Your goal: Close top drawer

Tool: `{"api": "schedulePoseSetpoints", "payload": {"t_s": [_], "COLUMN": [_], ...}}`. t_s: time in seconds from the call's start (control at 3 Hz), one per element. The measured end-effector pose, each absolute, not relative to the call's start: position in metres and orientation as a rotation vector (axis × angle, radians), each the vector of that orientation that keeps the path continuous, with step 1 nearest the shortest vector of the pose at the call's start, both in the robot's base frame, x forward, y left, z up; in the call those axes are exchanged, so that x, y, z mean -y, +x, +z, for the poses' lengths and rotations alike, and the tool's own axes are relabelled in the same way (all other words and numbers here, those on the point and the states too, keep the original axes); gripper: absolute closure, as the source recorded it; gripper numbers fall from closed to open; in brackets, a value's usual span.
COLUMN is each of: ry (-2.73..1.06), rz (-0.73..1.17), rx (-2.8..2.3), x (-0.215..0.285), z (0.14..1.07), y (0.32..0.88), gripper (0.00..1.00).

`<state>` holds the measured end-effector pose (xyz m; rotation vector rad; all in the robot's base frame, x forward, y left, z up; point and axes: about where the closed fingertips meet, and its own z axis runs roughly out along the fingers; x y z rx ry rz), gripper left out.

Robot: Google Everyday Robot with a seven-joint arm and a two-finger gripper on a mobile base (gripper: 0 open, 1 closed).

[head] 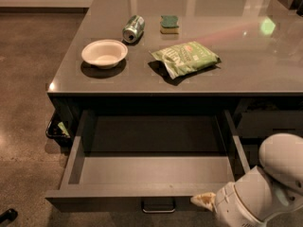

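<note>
The end effector (202,200) sits low at the right, its pale tip at the outer face of the top drawer (151,169), to the right of the metal loop handle (158,206). It is open, and nothing shows in its hold. Whether it touches the front or is only just beside it cannot be told.

The drawer stands far out from under the counter (236,74), empty, with its front facing the camera. Its long axis runs left to right, parallel to the counter's edge. Most of its width lies to the left of the end effector, and its body extends beyond it toward the cabinet. Closing it therefore likely calls for a push straight away from the camera, across that long axis. Pressing right of centre may skew the drawer on its slides.

On the counter above, a white bowl (104,53), a tipped can (133,28), a sponge (169,24) and a green chip bag (185,58) lie well apart from the drawer.
</note>
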<state>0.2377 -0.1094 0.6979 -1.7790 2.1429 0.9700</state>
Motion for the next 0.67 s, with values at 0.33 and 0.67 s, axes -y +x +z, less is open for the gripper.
{"api": "schedulePoseSetpoints", "payload": {"t_s": [0.33,0.67], "ry": [-1.762,-1.756], "rz": [1.080,1.159], "rx": [-2.142,-2.117], "x": [0.109,0.106], "z": [0.661,0.620], "y": [0.229,0.233], "gripper": [0.00,0.00]}}
